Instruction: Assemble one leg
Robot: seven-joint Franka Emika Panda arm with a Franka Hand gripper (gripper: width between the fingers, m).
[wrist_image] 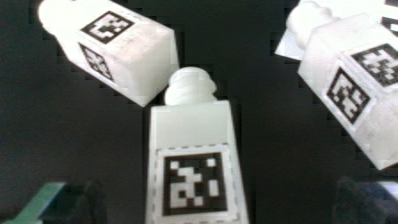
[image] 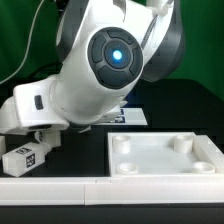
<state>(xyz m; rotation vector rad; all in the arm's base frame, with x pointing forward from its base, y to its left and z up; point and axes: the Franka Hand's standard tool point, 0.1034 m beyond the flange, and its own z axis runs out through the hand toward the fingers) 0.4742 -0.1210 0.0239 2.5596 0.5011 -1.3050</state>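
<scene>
Two fingers: dark, blurred fingertips (wrist_image: 54, 200) are seen closest to the wrist camera; the gripper (wrist_image: 210, 203) is held spread wide, one finger to each side of a block, with a gap on both sides; nothing is clamped
Leg between the fingers: the leg (wrist_image: 196, 130) is laid flat on the black table (wrist_image: 36, 120); a white rectangular plastic block, smooth and matt; a short rounded peg (wrist_image: 192, 82) is carried at the end away from the fingers
Markings: a black-and-white square tag (wrist_image: 192, 180) is fixed on the upper face of that block; only a pixel pattern is shown, not letters
Further legs: a second leg (wrist_image: 111, 50) and a third leg (wrist_image: 356, 85) are laid beyond, one to each side of the peg and apart from it; tags are borne on two visible faces of each; the third is partly blurred
Front bar: a long plain white bar (image: 60, 187) is seen along the near edge in the exterior view
Tagged leg: one tagged leg (image: 28, 155) is seen under the arm at the exterior view's left; which of the three it is cannot be told
Tray piece: a large flat white tray piece (image: 165, 157) with raised rim and round corner sockets is laid at the exterior view's right
Arm: a glossy white rounded arm (image: 85, 95) with a dark disc lit blue at its centre
Marker board: the marker board (image: 128, 116), thin and flat, is partly hidden behind the arm
</scene>
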